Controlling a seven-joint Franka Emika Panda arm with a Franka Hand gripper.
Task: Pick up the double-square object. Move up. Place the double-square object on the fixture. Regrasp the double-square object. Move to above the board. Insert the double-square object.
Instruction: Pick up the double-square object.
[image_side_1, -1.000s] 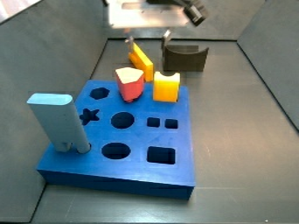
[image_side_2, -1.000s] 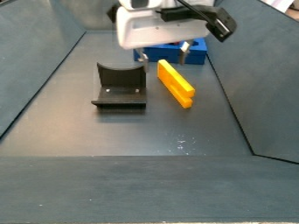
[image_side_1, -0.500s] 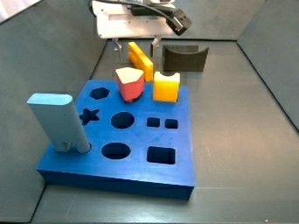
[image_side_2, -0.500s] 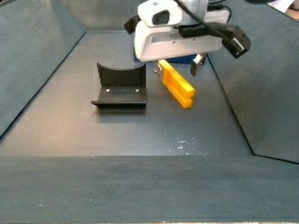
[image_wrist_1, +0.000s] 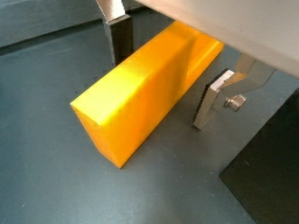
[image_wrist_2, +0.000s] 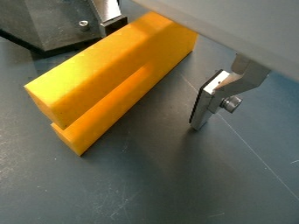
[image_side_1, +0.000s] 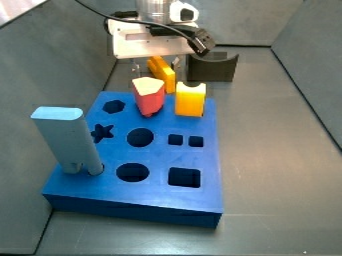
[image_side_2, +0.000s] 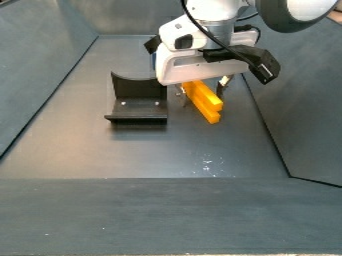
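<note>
Beside the fixture (image_side_2: 136, 99), on the dark floor, the double-square object (image_wrist_1: 149, 90) is lying flat on its long side, and you are seeing the hand (image_wrist_2: 163, 54) straddling it with the fingers spread wide, one silver plate (image_wrist_1: 214, 99) on each flank and neither pad touching yet. Judging by this, you are looking at the pick-up step: the jaws are lining up across the block's narrow width so they can close on its flat faces. The notched end with the groove is pointing away from the hand in a wrist view. Farther from the fixture, the board (image_side_1: 144, 160) is waiting with other pegs standing in it. No brand, label or writing is showing anywhere.
</note>
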